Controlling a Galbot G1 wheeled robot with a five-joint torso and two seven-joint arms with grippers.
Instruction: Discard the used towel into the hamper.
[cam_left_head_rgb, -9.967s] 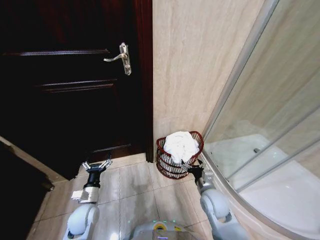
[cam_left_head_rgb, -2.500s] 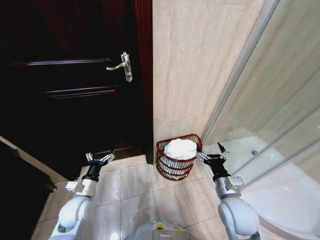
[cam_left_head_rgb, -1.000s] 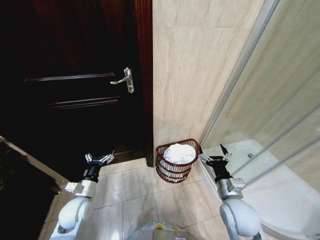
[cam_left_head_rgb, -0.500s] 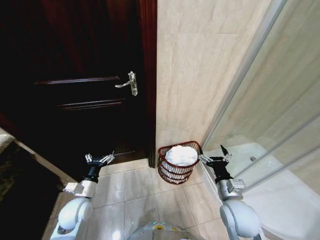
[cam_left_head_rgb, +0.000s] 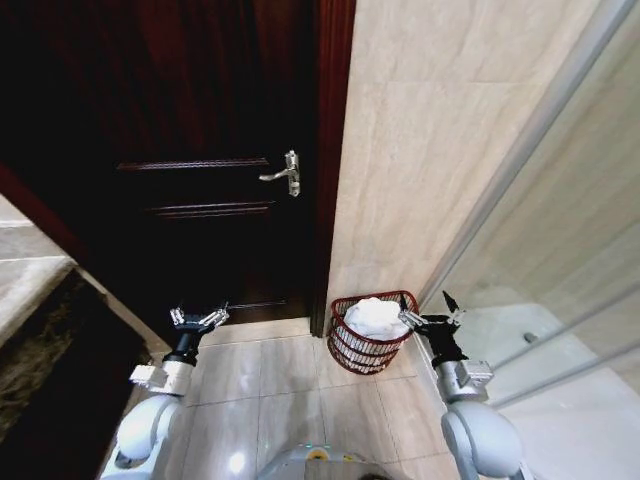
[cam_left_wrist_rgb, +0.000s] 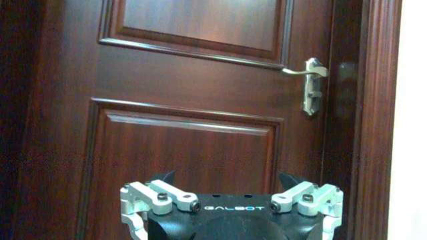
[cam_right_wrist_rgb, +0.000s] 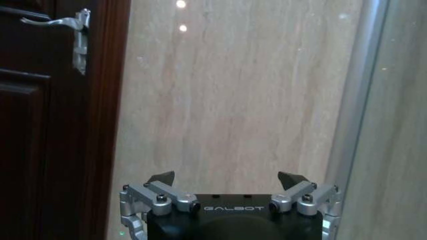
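Note:
The hamper (cam_left_head_rgb: 372, 340), a small round reddish-brown wire basket, stands on the floor against the beige tiled wall. A white towel (cam_left_head_rgb: 374, 315) lies bunched inside it, rising to the rim. My right gripper (cam_left_head_rgb: 434, 309) hovers open and empty just right of the hamper's rim. In the right wrist view the right gripper (cam_right_wrist_rgb: 227, 178) faces the tiled wall with its fingers spread. My left gripper (cam_left_head_rgb: 197, 318) is held open and empty over the floor in front of the dark door. In the left wrist view the left gripper (cam_left_wrist_rgb: 227, 178) faces that door.
A dark wooden door (cam_left_head_rgb: 200, 190) with a silver lever handle (cam_left_head_rgb: 284, 174) fills the left. A glass shower screen (cam_left_head_rgb: 560, 250) with a metal frame stands at the right. A stone counter edge (cam_left_head_rgb: 30, 280) juts in at the far left. Beige floor tiles (cam_left_head_rgb: 270, 385) lie between my arms.
The head camera has swung left, so the door, the wall and the hamper sit further right in the picture. My right arm has risen, and the towel stays in the hamper.

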